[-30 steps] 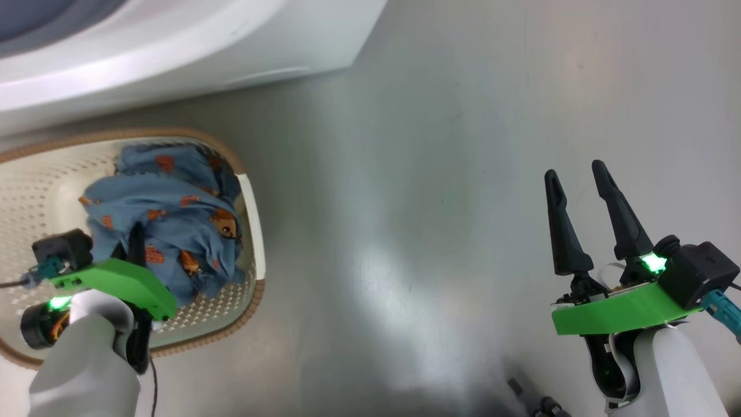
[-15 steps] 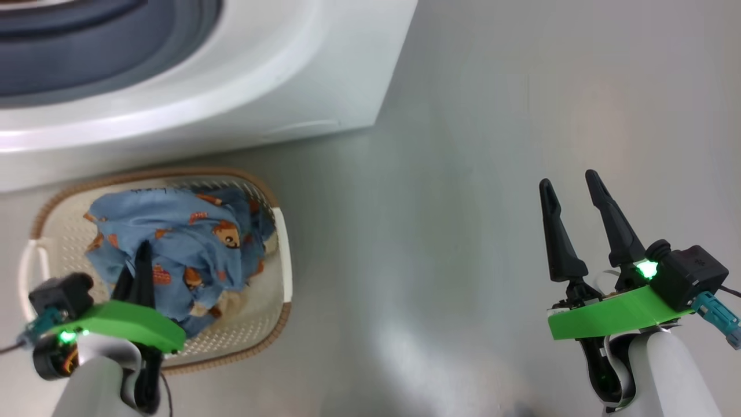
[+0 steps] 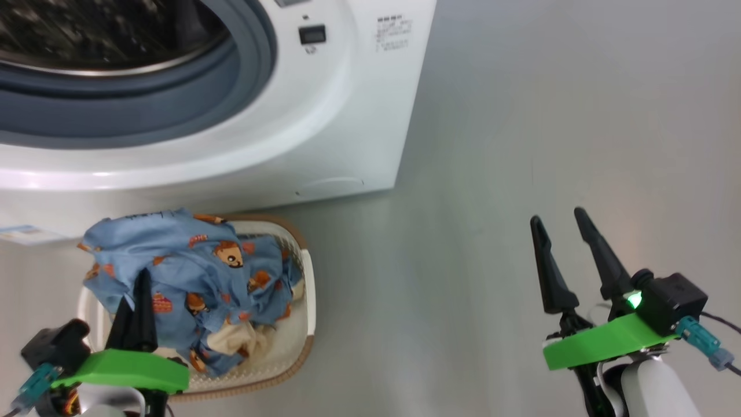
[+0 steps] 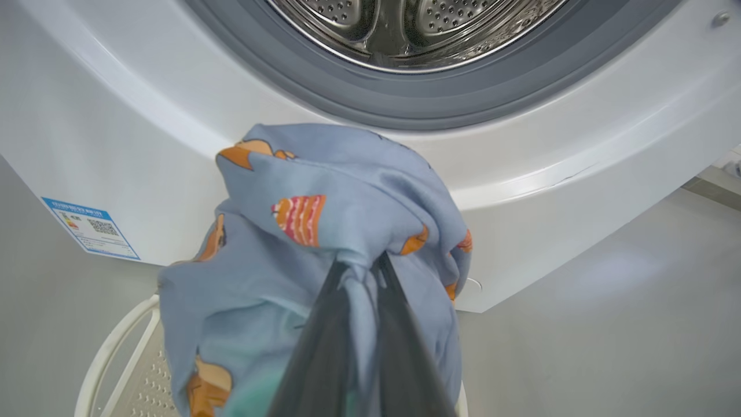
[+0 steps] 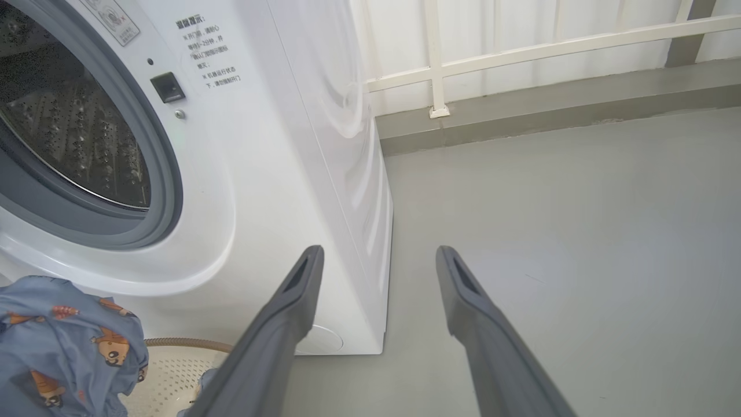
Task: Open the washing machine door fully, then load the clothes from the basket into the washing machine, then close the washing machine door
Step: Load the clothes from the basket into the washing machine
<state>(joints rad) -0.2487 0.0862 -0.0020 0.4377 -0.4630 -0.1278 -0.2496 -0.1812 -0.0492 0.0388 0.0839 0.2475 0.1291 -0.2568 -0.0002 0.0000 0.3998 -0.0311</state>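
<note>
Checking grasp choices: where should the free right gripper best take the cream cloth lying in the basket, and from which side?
Likely a raised fold of the cream cloth, from straight above: it lies low inside the basket, whose wall blocks a sideways reach. The right gripper has open jaws.

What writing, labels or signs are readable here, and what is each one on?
Nothing reads clearly enough to quote.
On the washing machine, the printed lines right of the opening: Chinese-looking characters, too blurred to read.
The icon sticker above them: too small to read.
The blue sticker low on the front, with a square code: too small to read.
The clothes: cartoon patches, no readable words.
</note>
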